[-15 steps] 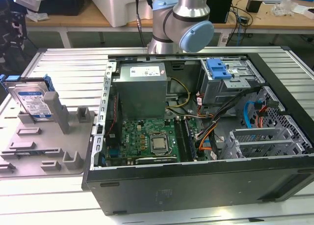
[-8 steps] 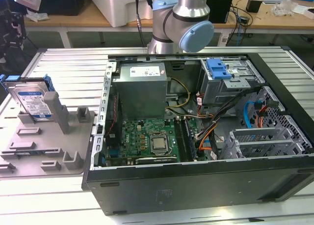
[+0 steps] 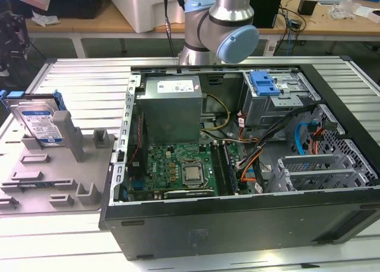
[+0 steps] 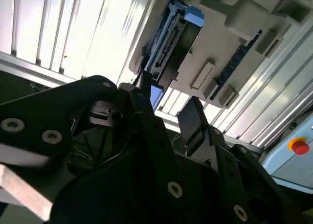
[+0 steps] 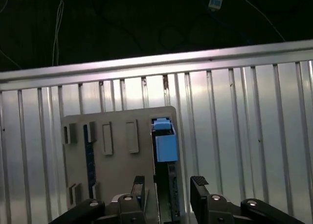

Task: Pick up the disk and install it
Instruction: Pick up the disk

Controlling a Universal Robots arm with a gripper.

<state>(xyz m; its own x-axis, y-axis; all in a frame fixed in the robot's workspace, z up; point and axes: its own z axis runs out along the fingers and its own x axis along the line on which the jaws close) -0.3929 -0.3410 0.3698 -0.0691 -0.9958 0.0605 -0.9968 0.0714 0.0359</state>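
My gripper (image 5: pixel 168 190) is part open, lined up over the disk (image 5: pixel 165 146). I think it stands on edge in its grey holder (image 5: pixel 117 175) so it's easy to pinch.

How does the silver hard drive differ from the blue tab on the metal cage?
The silver hard drive stands on edge in a grey plastic holder outside the black computer case; the blue plastic tab lies flat inside it. The drive is labelled; the tab is plain. Both show blue plastic.

In the first wrist view the disk (image 5: pixel 166 148) is cut off at the edge, between the fingers of the hand (image 5: pixel 168 181).
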